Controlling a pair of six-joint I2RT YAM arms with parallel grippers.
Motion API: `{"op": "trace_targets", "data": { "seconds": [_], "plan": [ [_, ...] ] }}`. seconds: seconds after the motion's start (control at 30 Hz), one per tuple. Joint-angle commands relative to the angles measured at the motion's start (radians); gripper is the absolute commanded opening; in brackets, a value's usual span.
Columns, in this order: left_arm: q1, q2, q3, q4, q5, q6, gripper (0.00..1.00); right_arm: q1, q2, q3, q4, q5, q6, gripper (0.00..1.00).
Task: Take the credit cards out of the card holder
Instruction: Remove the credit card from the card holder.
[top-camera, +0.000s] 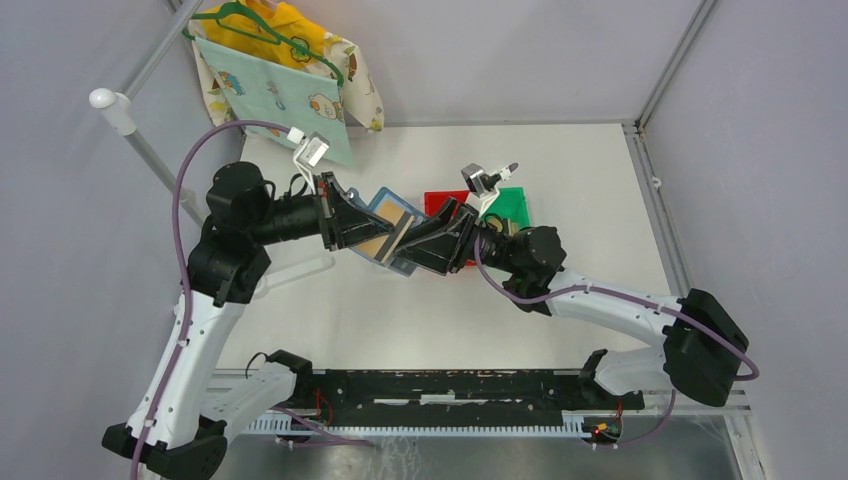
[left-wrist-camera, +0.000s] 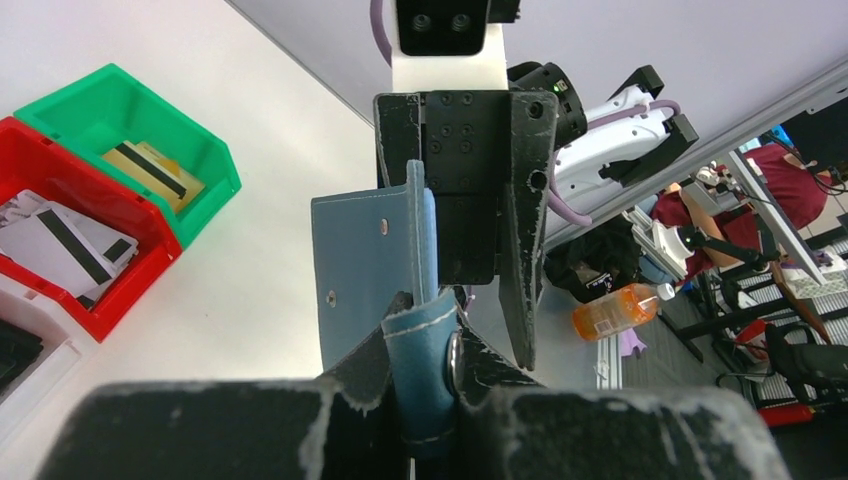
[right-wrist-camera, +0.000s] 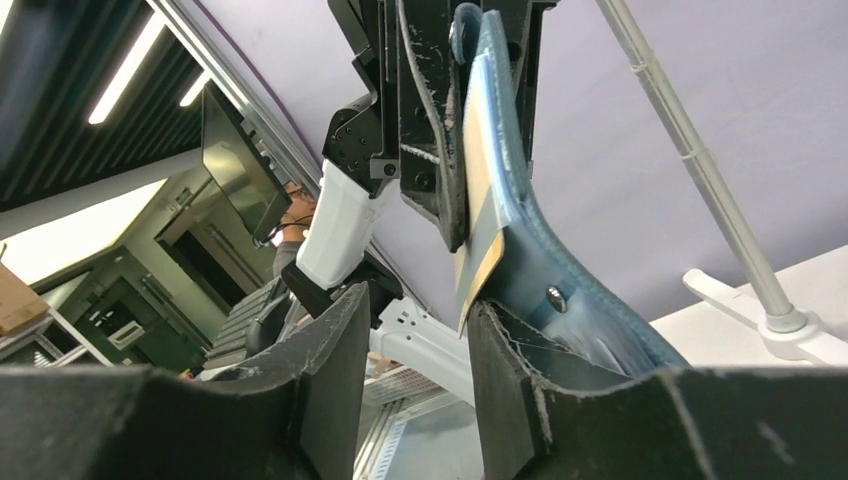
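A white table (top-camera: 400, 330) fills a grey-walled booth, with a yellow garment (top-camera: 285, 25) and a pale patterned cloth (top-camera: 275, 95) hanging from a green hanger at the far left corner. Both arms reach in and meet above the middle of the table. The left gripper (left-wrist-camera: 425, 365) is clamped tight on the card holder (left-wrist-camera: 360, 255), pinching its slate-blue strap edge and holding the wallet up off the surface, edge-on to its own camera. The right gripper (right-wrist-camera: 415, 305) faces it from the other side with its jaws apart and nothing pinched between them. In the right wrist view a thin tan sheet (right-wrist-camera: 483, 255) with a sharp corner pokes out of the holder's blue fold just beside the inner face of one finger (right-wrist-camera: 510, 390); whether it is a card or the pocket lining cannot be told. On the table beyond the grippers stand a green bin (left-wrist-camera: 205, 165) and a red bin (left-wrist-camera: 110, 300), side by side and touching. A gold card (left-wrist-camera: 150, 172) with a dark stripe lies in the green one, and white-grey cards (left-wrist-camera: 55, 240) with a dark stripe lie in the red one. A white bin (top-camera: 305, 268) sits beside the red one
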Motion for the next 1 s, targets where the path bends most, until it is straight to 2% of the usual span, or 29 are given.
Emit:
{"op": "trace_targets", "data": {
  "seconds": [0.0, 0.1, 0.13, 0.33, 0.57, 0.73, 0.87, 0.9, 0.97],
  "plan": [
    [-0.002, -0.034, -0.017, 0.039, 0.041, -0.029, 0.08, -0.002, 0.016, 0.050, 0.173, 0.036, 0.051, 0.43],
    [-0.002, -0.037, -0.035, 0.047, 0.059, -0.037, 0.23, -0.002, 0.027, 0.050, 0.200, 0.052, 0.060, 0.32],
    [-0.001, -0.038, -0.038, 0.053, 0.069, -0.043, 0.25, -0.003, 0.030, 0.050, 0.201, 0.054, 0.062, 0.28],
    [-0.002, -0.051, -0.027, 0.088, 0.116, -0.083, 0.25, -0.002, 0.020, 0.005, 0.196, 0.069, 0.052, 0.00],
    [-0.002, -0.057, -0.012, 0.113, 0.141, -0.114, 0.25, -0.002, -0.006, -0.061, 0.197, 0.073, 0.039, 0.00],
    [-0.001, -0.058, -0.006, 0.122, 0.144, -0.117, 0.09, -0.002, -0.024, -0.099, 0.207, 0.070, 0.041, 0.00],
    [-0.002, -0.056, -0.003, 0.121, 0.136, -0.113, 0.02, 0.000, -0.030, -0.102, 0.208, 0.063, 0.042, 0.00],
    [-0.001, -0.056, -0.001, 0.120, 0.134, -0.109, 0.02, -0.001, -0.030, -0.100, 0.209, 0.070, 0.041, 0.03],
    [-0.001, -0.058, 0.000, 0.117, 0.119, -0.102, 0.02, 0.001, -0.020, -0.079, 0.213, 0.073, 0.047, 0.15]
  ]
}}
